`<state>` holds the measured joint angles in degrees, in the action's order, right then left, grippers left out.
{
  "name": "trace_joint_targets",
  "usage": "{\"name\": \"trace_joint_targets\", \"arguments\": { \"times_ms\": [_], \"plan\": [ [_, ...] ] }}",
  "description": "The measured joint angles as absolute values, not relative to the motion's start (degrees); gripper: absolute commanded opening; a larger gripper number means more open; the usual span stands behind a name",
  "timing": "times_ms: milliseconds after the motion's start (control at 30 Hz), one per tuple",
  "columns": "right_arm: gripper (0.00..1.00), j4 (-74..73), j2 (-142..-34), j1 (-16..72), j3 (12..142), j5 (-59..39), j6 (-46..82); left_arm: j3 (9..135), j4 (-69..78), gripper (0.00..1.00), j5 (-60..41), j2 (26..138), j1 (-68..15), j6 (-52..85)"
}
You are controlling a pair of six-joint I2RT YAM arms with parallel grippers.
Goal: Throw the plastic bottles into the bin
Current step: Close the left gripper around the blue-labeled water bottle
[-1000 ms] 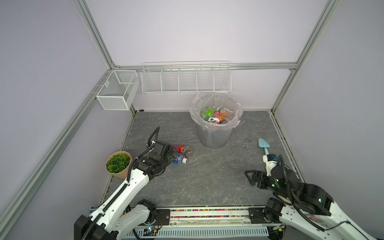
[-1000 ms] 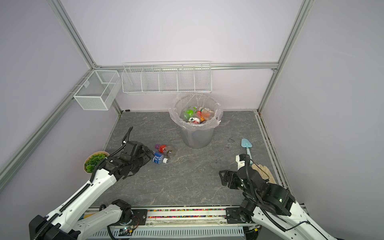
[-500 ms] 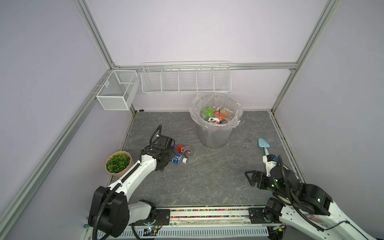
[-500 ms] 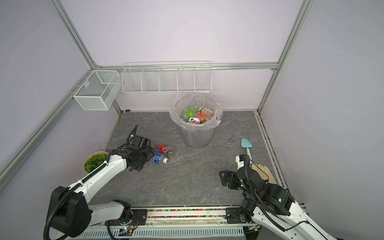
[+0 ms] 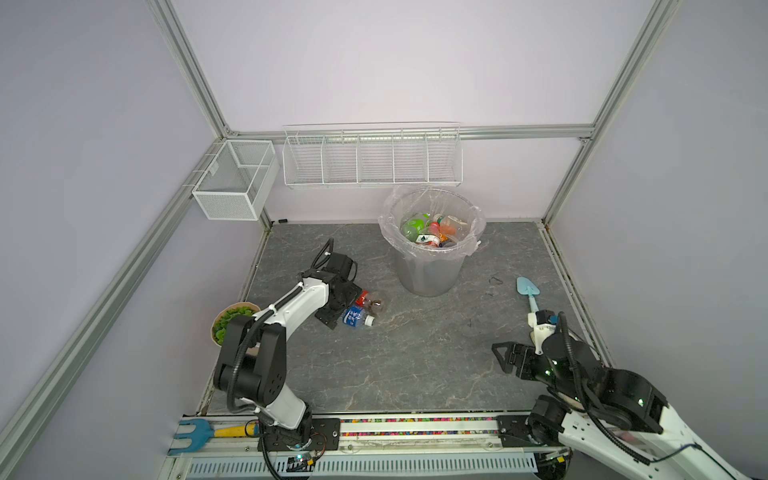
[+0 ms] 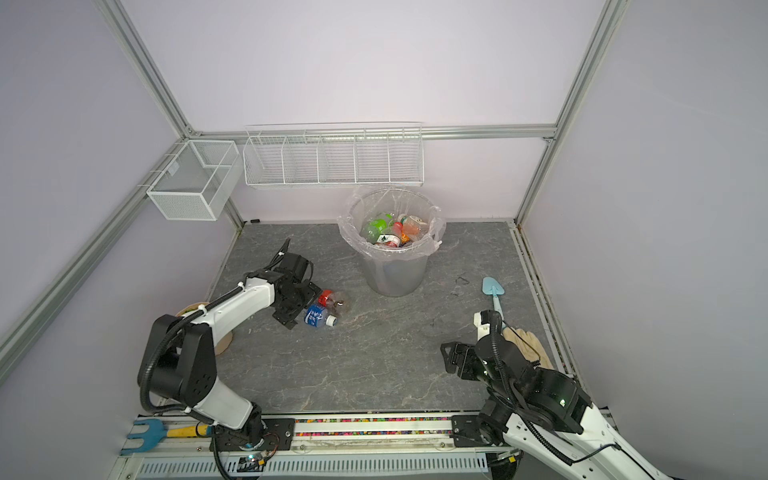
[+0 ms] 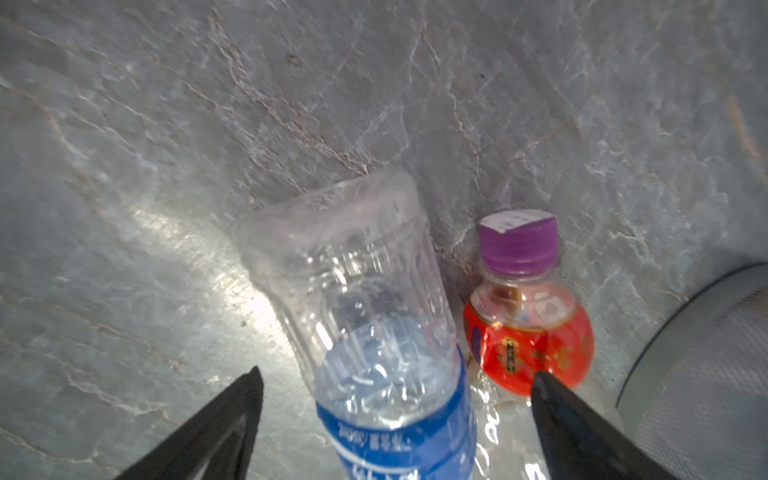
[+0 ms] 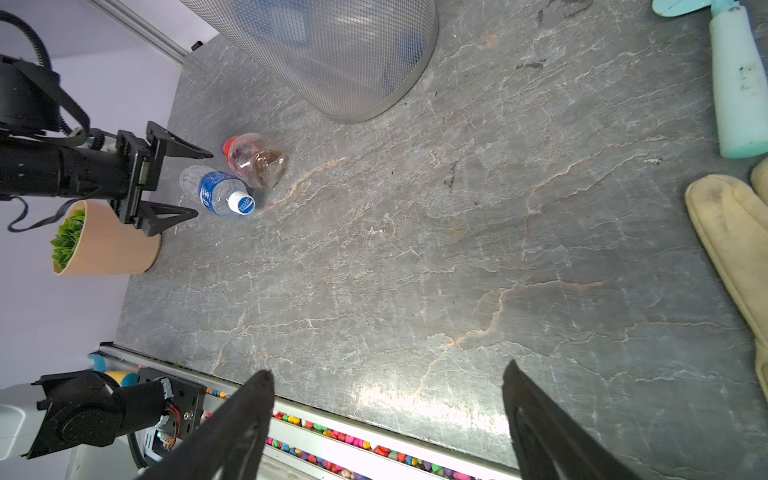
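The left end effector (image 5: 346, 309), open, straddles the blue-labelled bottle (image 5: 354, 317) left of centre, ready for gripping. The right end effector (image 8: 387, 370) hangs open, empty.

Top views high, looking down on floor (image 5: 415, 365); L wrist cam close on blue-label bottle (image 7: 365, 324), R's farther.

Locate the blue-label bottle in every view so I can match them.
Top view: blue-label bottle left of centre, below-left of the bin.
Top view: same spot.
Left wrist: the bottle lies between the open left hand's fingers, base farthest.
Right wrist: it lies at the left hand's tips, cap pointing away from that hand.
Shared landmark: red-label bottle right beside it, in all four.
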<state>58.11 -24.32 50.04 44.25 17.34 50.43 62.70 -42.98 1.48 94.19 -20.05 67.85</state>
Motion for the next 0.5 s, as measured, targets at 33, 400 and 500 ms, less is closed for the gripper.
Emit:
{"name": "trace_joint_targets", "arguments": {
  "times_ms": [33,400,500],
  "plan": [
    [0.88,58.11,-24.32,50.04,44.25,17.34,50.43,62.89,-42.87,0.94,0.95,95.44,-19.97,67.92],
    [0.88,58.57,-24.23,50.04,44.25,18.39,50.59,56.38,-40.32,0.23,-0.51,93.45,-19.62,71.59],
    [0.88,58.54,-24.27,50.04,44.25,18.39,50.59,55.29,-39.48,0.00,-0.62,92.31,-19.25,71.90]
  ]
}}
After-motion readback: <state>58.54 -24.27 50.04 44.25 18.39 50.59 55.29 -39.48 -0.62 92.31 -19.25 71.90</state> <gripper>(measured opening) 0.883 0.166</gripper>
